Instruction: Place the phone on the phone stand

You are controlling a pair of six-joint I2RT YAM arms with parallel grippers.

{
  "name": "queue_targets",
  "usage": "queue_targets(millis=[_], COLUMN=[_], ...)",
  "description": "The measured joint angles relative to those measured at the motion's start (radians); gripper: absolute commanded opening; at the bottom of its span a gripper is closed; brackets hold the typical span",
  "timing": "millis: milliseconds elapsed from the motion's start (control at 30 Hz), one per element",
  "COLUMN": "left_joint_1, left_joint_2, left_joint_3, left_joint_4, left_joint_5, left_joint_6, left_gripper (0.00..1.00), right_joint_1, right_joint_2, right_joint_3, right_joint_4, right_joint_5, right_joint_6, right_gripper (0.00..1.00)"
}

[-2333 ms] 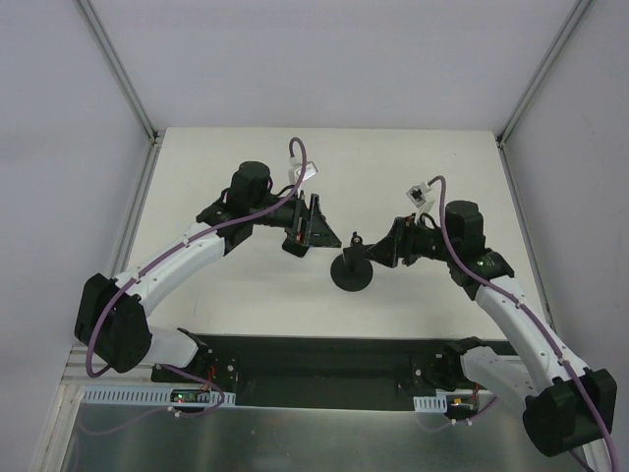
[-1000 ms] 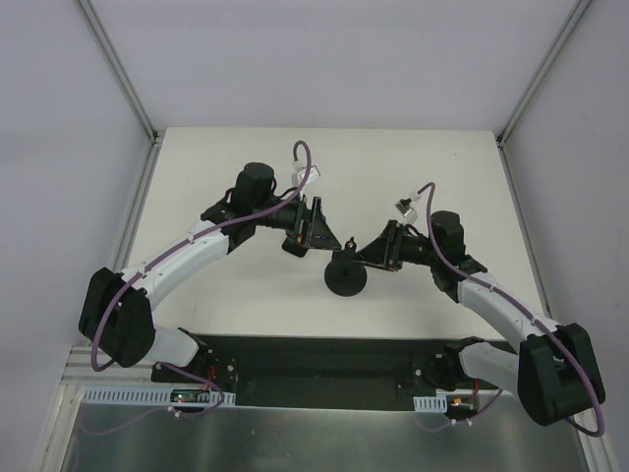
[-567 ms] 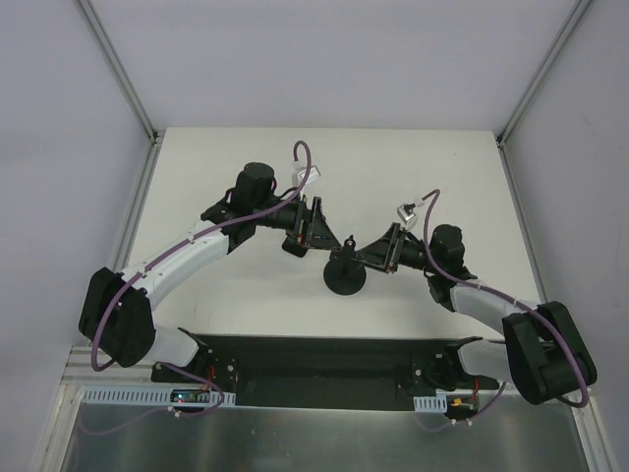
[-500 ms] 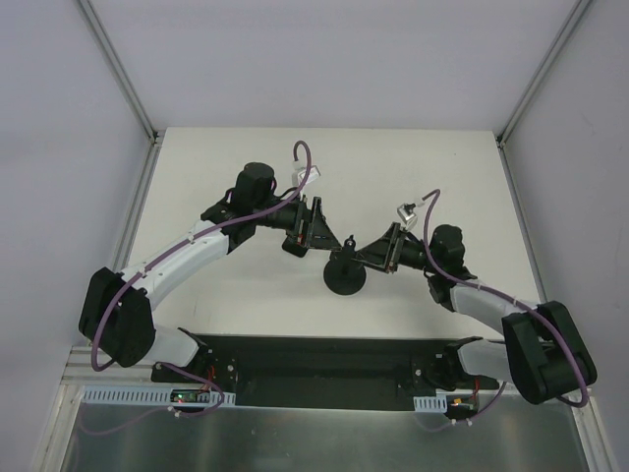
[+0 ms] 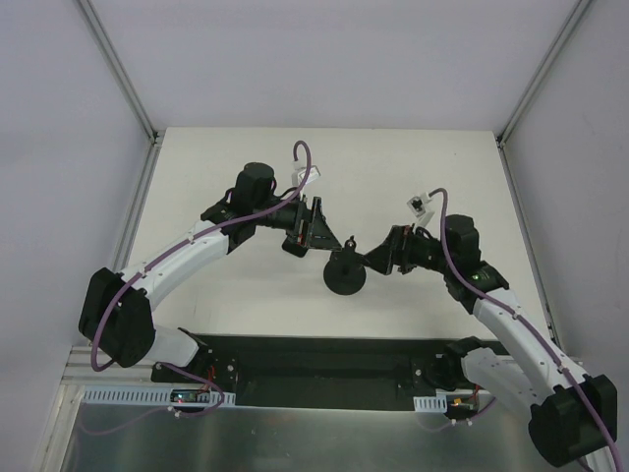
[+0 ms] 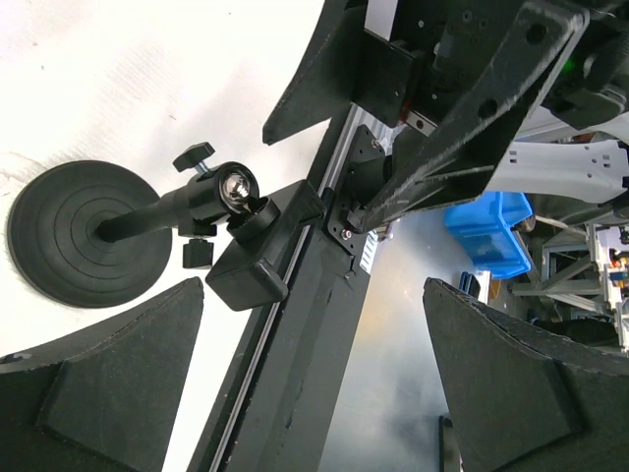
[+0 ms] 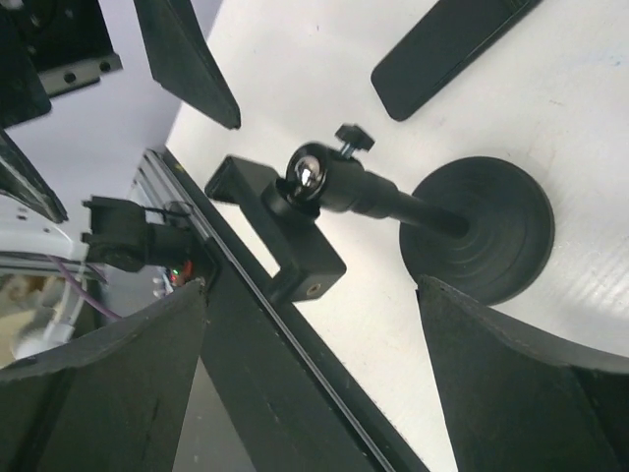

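The phone stand (image 5: 345, 276) stands mid-table, with a round disc base (image 7: 482, 231), a ball joint and a blocky cradle (image 7: 295, 246) tipped toward the near edge. The left wrist view also shows the stand (image 6: 74, 231). The phone (image 7: 452, 44), a flat black slab, lies on the table beyond the stand; in the top view I cannot make it out by the left gripper. My right gripper (image 5: 377, 260) (image 7: 313, 285) is open, its fingertips just short of the cradle, touching nothing. My left gripper (image 5: 319, 228) (image 6: 314, 295) is open and empty, up-left of the stand.
A black rail (image 5: 314, 354) runs along the near table edge, close under the cradle. White walls and metal posts (image 5: 147, 128) close in the table's sides and back. A blue bin (image 6: 486, 231) sits off the table.
The right arm has swung outward to the right, and its gripper sits slightly farther from the stand. The stand rests a little left of where it was. The left arm has barely moved.
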Motion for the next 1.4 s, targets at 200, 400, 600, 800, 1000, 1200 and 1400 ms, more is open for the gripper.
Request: queue_targets(millis=[200, 400, 600, 800, 1000, 1200, 1400], left_joint_1=[0.000, 0.000, 0.000, 0.000, 0.000, 0.000, 0.000], left_joint_2=[0.000, -0.003, -0.004, -0.004, -0.004, -0.004, -0.004], left_joint_3=[0.000, 0.000, 0.000, 0.000, 0.000, 0.000, 0.000], left_joint_4=[0.000, 0.000, -0.001, -0.007, -0.013, -0.015, -0.015], left_joint_5=[-0.005, -0.006, -0.006, -0.006, -0.006, -0.006, -0.006], left_joint_6=[0.002, 0.010, 0.013, 0.014, 0.015, 0.015, 0.016], left_gripper=[0.92, 0.92, 0.92, 0.92, 0.92, 0.92, 0.92], right_joint_1=[0.109, 0.181, 0.263, 0.305, 0.327, 0.352, 0.389], right_joint_2=[0.046, 0.095, 0.122, 0.126, 0.163, 0.188, 0.216], right_joint_3=[0.114, 0.169, 0.180, 0.181, 0.211, 0.241, 0.292], right_joint_4=[-0.206, -0.264, -0.271, -0.267, -0.272, -0.279, -0.328], right_joint_5=[0.113, 0.180, 0.280, 0.366, 0.409, 0.436, 0.502], right_joint_6=[-0.212, -0.360, -0.447, -0.480, -0.509, -0.528, -0.541], right_gripper=[0.79, 0.70, 0.62, 0.49, 0.48, 0.39, 0.02])
